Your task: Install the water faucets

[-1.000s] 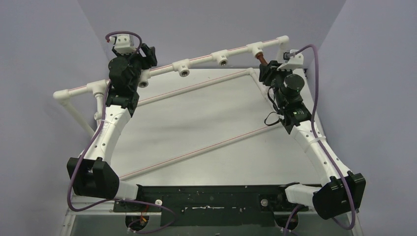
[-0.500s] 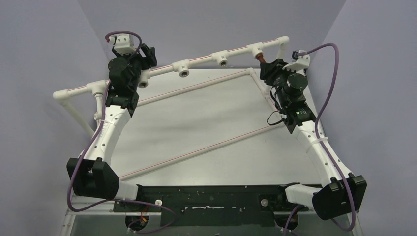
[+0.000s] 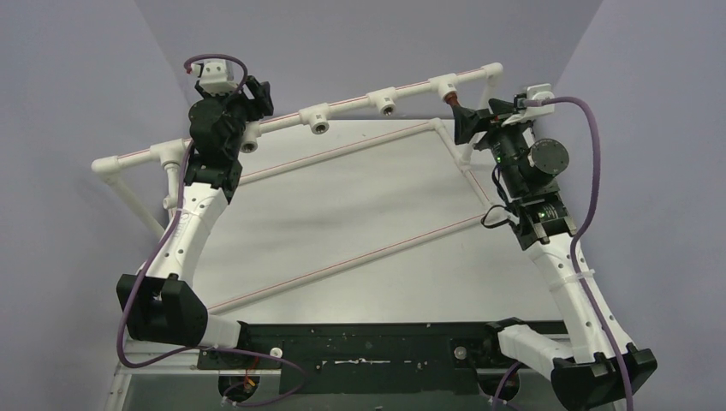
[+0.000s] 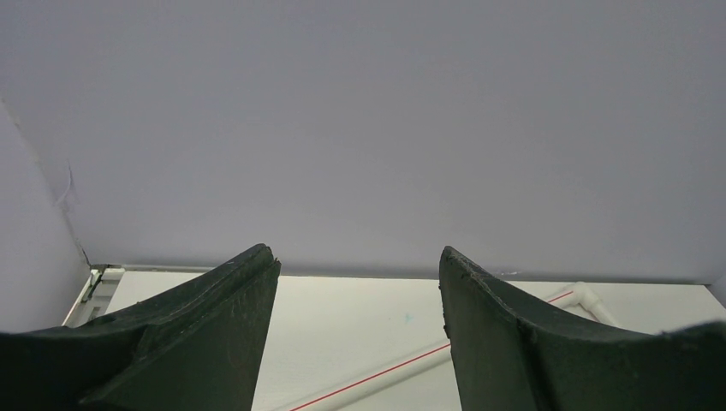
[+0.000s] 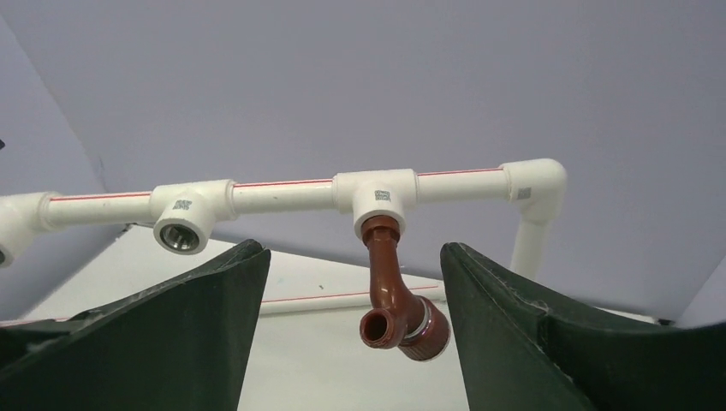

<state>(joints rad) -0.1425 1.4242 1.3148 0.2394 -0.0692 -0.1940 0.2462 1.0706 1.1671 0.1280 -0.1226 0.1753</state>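
The dark reddish-brown faucet (image 5: 389,291) hangs from a white tee socket (image 5: 375,190) of the pipe frame (image 3: 351,101), its open spout facing my right wrist camera. In the top view the faucet (image 3: 454,104) sits near the frame's right end. My right gripper (image 5: 355,257) is open, with a finger on each side of the faucet and a small gap to its knob; it also shows in the top view (image 3: 469,120). My left gripper (image 4: 360,265) is open and empty, up by the frame's left part (image 3: 257,96). The all-white faucet is out of view.
Three empty tee sockets (image 3: 319,120) (image 3: 387,104) face forward along the top pipe, and one shows in the right wrist view (image 5: 180,231). Thin red-striped pipes (image 3: 342,150) cross the white table (image 3: 360,205). Grey walls close in behind and at both sides.
My right arm has swung out to the right and its wrist has turned, while the gripper stays by the brown faucet. The left arm has not moved.
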